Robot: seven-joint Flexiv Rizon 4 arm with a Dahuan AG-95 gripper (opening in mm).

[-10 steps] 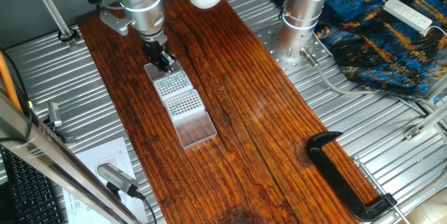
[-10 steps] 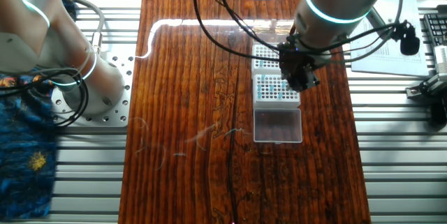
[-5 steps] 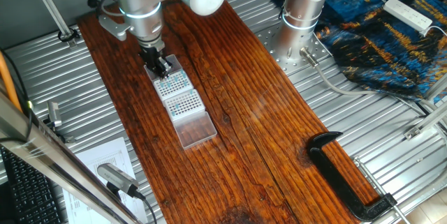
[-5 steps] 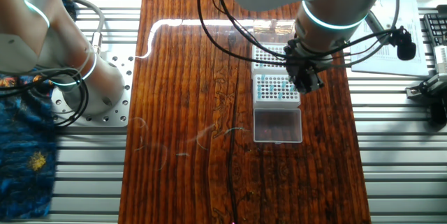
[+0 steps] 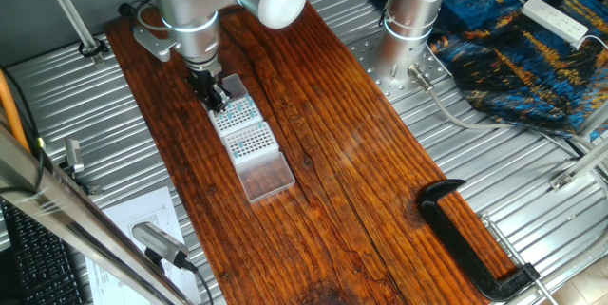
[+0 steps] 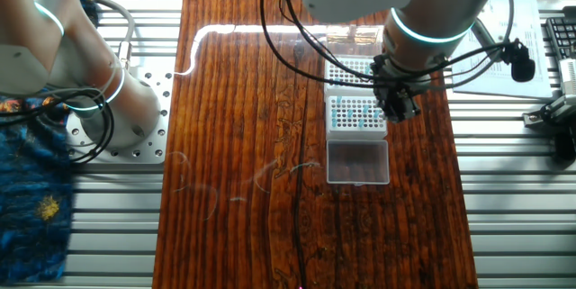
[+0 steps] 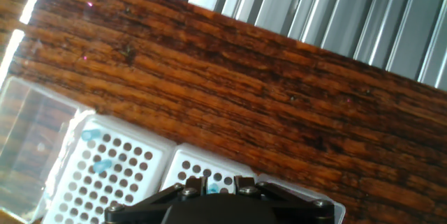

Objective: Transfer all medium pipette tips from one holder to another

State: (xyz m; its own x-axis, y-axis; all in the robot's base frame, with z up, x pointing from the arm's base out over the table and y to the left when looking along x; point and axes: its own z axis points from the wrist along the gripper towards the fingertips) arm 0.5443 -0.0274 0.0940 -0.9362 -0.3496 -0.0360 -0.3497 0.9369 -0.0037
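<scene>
In the hand view you saw, at the lower left, a clear empty box (image 7: 31,137), then a white holder (image 7: 112,175) carrying two blue-topped tips (image 7: 98,151), then a second holder (image 7: 202,170) with one blue dot. Your hand (image 6: 396,107) hovered over the holders' right edge on the counter (image 6: 252,100); you could not tell how wide its fingers stood.

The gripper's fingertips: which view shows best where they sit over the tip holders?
One fixed view: the gripper hangs over the far end of the white holder, fingers unobstructed. In the other fixed view, the gripper is seen from above, wrist covering its tips. The hand view shows its dark base and both fingertips.
</scene>
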